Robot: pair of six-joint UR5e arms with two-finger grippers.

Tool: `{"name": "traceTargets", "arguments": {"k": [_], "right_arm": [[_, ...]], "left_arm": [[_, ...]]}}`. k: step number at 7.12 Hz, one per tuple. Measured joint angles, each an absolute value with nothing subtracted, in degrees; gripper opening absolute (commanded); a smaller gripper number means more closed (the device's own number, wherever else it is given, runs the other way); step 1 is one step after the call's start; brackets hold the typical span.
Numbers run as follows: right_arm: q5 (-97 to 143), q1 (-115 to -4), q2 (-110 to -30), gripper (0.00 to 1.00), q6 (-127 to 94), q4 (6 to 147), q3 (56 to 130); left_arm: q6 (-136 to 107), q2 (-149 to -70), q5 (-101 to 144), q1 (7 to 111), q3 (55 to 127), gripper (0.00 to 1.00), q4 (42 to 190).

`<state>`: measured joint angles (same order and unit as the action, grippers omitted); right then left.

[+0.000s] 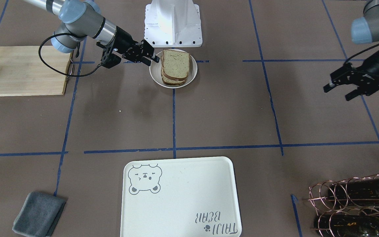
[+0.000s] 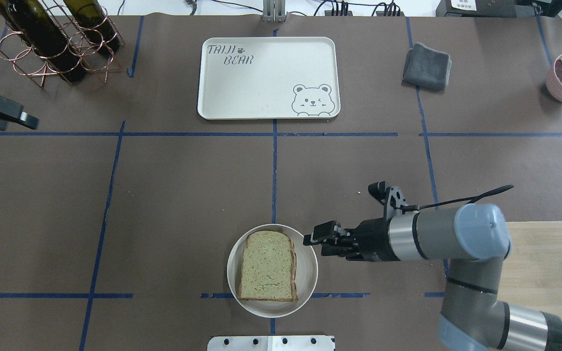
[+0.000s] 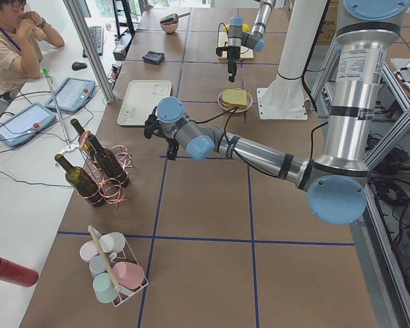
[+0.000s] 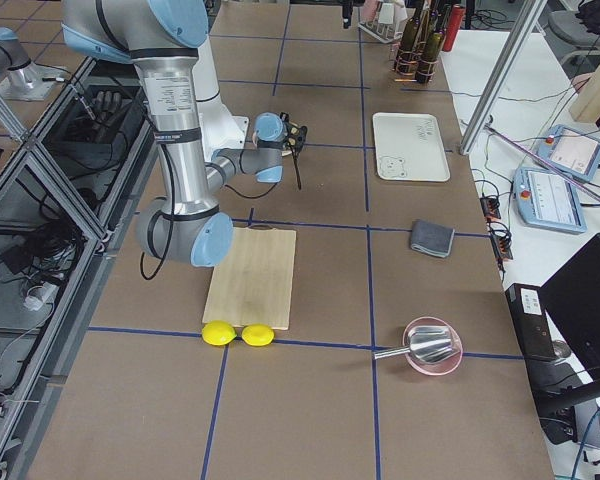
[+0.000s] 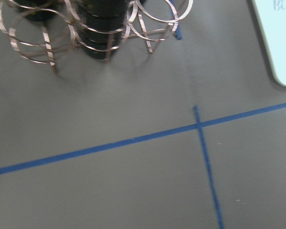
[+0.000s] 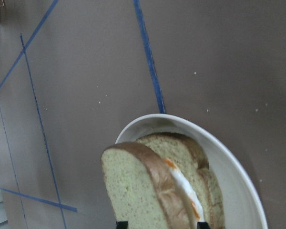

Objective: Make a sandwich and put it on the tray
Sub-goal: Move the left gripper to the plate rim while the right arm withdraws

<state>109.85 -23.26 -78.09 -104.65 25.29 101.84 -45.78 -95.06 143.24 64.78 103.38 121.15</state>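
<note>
**Sandwich stacked on its dish, right gripper sitting at the rim**

The sandwich (image 2: pixel 267 265) sits on the small round dish (image 2: pixel 308 275) near the robot's base, right on the centre tape line. The wrist cam shows both slices with the white-and-orange egg (image 6: pixel 183 188) peeking out between them. The tray (image 2: pixel 266 78) is on the far side of the table, well apart from the dish, so the sandwich isn't on it yet.

The right arm comes in from the robot's right, bends at the elbow, and its wrist slants down low over the table, pointing at the dish. The right gripper (image 2: pixel 313 243) has its fingertips just beside the dish rim, spread apart and holding nothing. I can't tell whether the tips actually touch the rim.

The left arm is stretched out over the robot's left side of the table. The left gripper (image 1: pixel 337 93) hangs above bare table, fingers apart and empty, well apart from the dish. Its wrist cam looks at blue tape, the copper wine rack (image 2: pixel 51 44) and a corner of the tray.

Other stuff around: the wooden cutting board (image 1: pixel 21 70) next to the right arm, and a folded grey cloth (image 2: pixel 426 66) near the tray.
</note>
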Motion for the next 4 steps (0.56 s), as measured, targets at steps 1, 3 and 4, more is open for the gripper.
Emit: {"name": "traceTargets", "arguments": {"k": [1, 3, 4], "right_arm": [[116.70, -30.17, -79.91, 1.00, -104.62, 25.43, 101.97], [128.87, -44.08, -82.86, 1.00, -104.57, 25.80, 101.33], [131.57, -48.22, -84.25, 1.00, -103.97, 25.86, 100.94]], "left_arm": [[-56.68, -95.25, 139.98, 57.24, 105.81, 0.81, 125.18], [-73.69, -97.31, 128.05, 39.51, 110.82, 0.67, 127.39], [-80.08, -100.58, 122.09, 31.96, 110.45, 0.62, 127.52]]}}
